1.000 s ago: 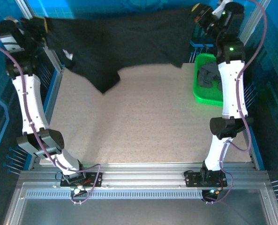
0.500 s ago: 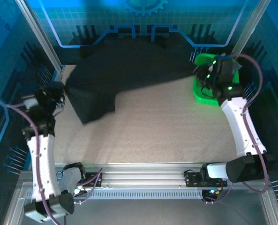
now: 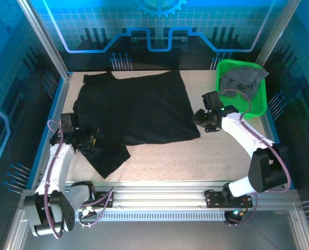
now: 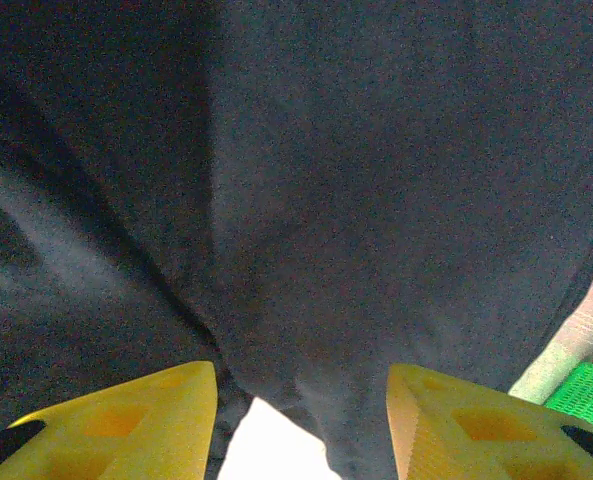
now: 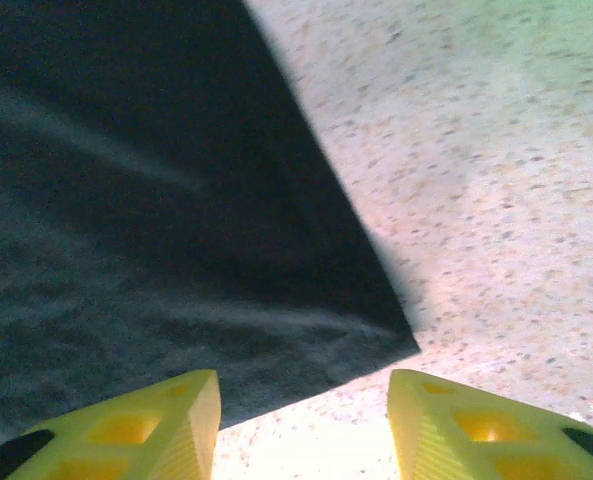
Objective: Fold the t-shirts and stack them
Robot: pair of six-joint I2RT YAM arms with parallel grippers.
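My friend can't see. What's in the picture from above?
A black t-shirt lies spread on the table, with the left tool and right tool at its sides. A grey t-shirt sits crumpled in the green basket.

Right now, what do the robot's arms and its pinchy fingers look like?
The left arm and the right arm match. Each is made of smooth white tubes joined by chunky black joints, with a thin purple cable looping alongside. The fingers are bright yellow wedge-shaped blocks with hollow pockets in them, two per arm.
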